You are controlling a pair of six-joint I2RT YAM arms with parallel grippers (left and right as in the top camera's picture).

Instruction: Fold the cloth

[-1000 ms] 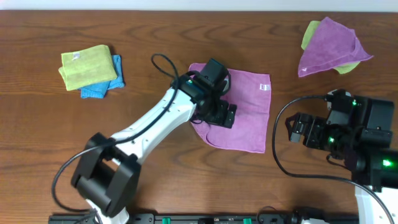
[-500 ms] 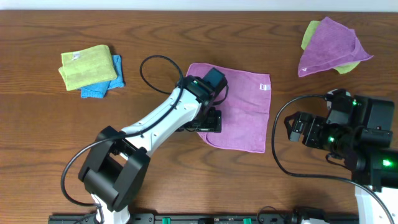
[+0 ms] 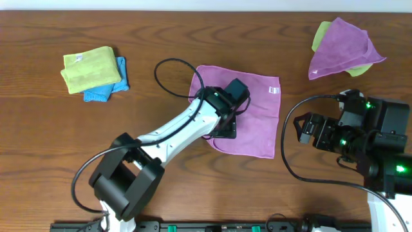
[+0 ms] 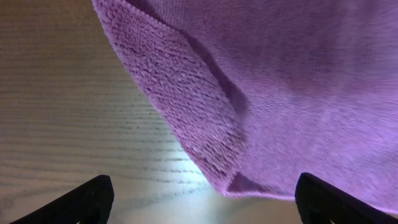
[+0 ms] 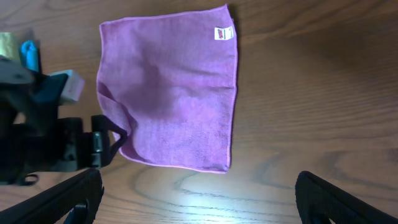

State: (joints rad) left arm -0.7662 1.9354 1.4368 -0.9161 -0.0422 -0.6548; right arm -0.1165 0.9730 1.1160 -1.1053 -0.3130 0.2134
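Observation:
A purple cloth (image 3: 254, 109) with a white tag lies spread flat on the wooden table; its front left corner is curled over. It also shows in the right wrist view (image 5: 174, 87) and fills much of the left wrist view (image 4: 280, 81). My left gripper (image 3: 226, 127) is open and empty, low over the cloth's front left corner (image 4: 239, 180), with its fingertips wide apart on either side of that corner. My right gripper (image 3: 302, 132) is open and empty, to the right of the cloth above bare table.
A folded green cloth on a blue one (image 3: 93, 72) lies at the back left. A crumpled purple cloth over a green one (image 3: 344, 48) lies at the back right. The left arm (image 3: 167, 135) and its cable reach across the table's middle.
My left gripper has moved left and slightly forward along the cloth's left part, now at the front left corner. The right arm has barely moved.

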